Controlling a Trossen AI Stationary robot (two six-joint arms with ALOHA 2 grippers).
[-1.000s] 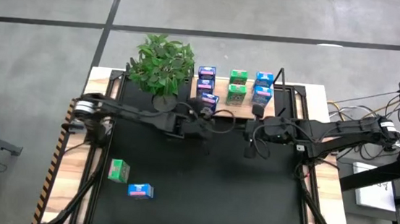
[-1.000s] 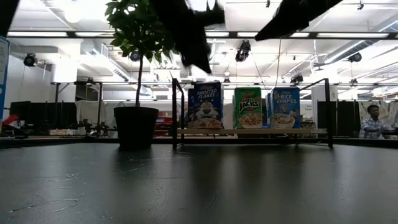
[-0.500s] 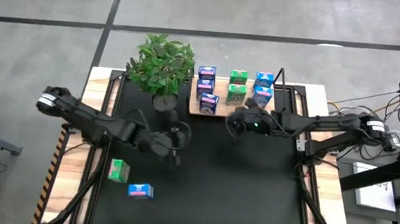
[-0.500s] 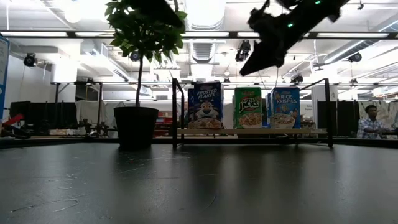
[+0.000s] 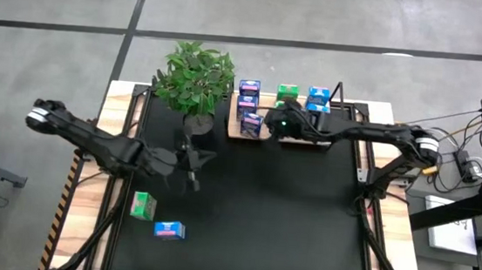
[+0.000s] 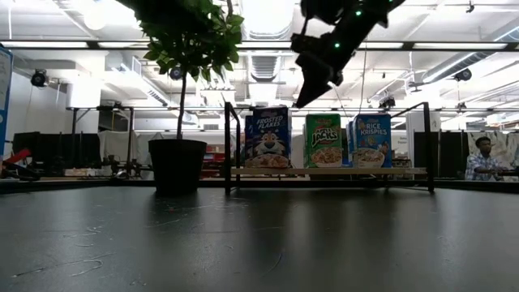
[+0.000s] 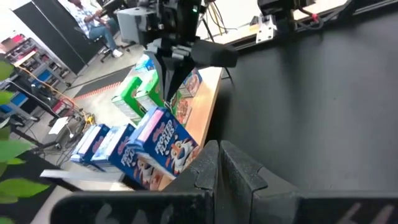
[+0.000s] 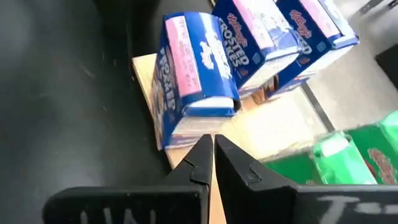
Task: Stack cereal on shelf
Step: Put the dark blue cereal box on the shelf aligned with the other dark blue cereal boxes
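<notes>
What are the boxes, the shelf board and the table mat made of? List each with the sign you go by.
Cereal boxes: probably thin cardboard with a glossy print; sharp folded edges, colourful labels, a slight sheen.
Shelf: looks like light natural wood, matte; pale tan surface, plain board edge.
Table mat: a dark, smooth sheet, maybe rubber or plastic; in the low view it reflects light faintly. The exact material is unclear.
</notes>
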